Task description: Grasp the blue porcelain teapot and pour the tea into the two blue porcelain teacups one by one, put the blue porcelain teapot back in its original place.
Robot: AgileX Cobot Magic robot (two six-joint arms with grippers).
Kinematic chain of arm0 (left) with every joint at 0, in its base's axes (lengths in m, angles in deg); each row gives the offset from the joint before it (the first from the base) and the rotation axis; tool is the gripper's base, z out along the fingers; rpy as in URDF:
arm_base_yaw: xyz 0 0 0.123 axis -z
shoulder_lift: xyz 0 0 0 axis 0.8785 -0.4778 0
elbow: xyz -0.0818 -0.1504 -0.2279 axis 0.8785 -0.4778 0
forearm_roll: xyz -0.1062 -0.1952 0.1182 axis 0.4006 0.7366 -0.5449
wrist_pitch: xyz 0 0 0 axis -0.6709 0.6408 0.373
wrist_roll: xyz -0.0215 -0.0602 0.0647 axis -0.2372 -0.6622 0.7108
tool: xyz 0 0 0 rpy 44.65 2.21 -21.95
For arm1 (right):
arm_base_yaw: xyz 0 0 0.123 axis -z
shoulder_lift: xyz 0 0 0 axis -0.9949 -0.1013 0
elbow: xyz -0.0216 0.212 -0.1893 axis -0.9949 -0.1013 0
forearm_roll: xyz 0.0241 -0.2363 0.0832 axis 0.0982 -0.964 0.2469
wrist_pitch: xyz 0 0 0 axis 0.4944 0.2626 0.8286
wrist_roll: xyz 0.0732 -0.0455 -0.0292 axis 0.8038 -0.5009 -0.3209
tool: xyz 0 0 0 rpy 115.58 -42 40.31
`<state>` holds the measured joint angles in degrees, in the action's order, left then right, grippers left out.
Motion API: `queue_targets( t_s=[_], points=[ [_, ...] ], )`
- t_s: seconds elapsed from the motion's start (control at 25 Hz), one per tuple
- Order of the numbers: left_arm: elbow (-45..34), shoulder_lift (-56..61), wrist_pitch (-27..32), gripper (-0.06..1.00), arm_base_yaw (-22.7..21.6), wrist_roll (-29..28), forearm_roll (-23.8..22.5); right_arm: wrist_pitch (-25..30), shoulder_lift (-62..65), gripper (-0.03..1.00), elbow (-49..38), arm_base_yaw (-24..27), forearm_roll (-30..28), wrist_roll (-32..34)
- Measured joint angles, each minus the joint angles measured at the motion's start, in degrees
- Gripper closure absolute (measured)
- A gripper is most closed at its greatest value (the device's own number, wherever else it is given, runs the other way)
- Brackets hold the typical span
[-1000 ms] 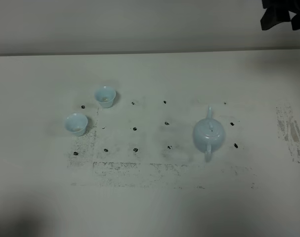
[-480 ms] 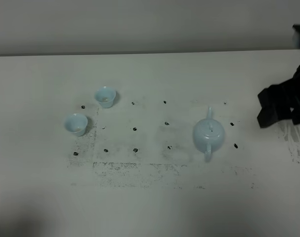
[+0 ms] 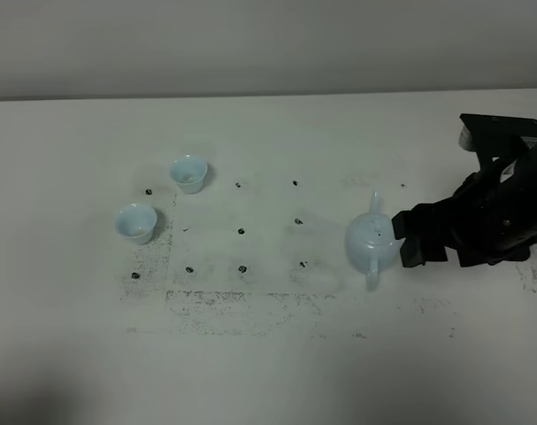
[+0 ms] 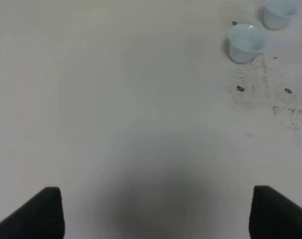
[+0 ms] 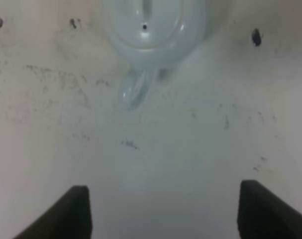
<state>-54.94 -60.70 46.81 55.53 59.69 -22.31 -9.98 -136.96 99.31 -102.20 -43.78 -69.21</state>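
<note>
while the left gripper (image 4: 155,209) gapes, the right gripper (image 3: 406,240) gapes beside the teapot (image 3: 371,239).

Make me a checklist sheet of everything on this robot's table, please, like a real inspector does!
Surface: white table, marked with black dots and dark scuffs.
Job's things: blue teapot upright, lid on; two blue teacups upright, apart from each other, left of the teapot in the high view.
Clutter: nothing seen.
Grippers: right gripper open, close beside the teapot, holding nothing; left gripper open, holding nothing.
Cables: nothing seen.
Surroundings: plain wall behind the table.
</note>
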Motion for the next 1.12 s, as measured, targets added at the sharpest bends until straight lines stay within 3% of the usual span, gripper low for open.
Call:
queue_targets(
  t_s=[0.2,0.48,0.76,1.12],
  points=[
    [0.0,0.0,0.0,0.22,0.0,0.0,0.0,3.7,-8.0,0.38,7.9,-2.6,1.3,0.2],
    [0.0,0.0,0.0,0.22,0.0,0.0,0.0,2.7,-11.5,0.38,11.9,-6.5,5.5,2.8],
    [0.0,0.0,0.0,0.22,0.0,0.0,0.0,3.8,-15.1,0.38,12.0,-7.4,1.0,9.8],
    [0.0,0.0,0.0,0.22,0.0,0.0,0.0,1.9,-20.0,0.38,12.0,-7.4,-2.6,12.9]
  ],
)
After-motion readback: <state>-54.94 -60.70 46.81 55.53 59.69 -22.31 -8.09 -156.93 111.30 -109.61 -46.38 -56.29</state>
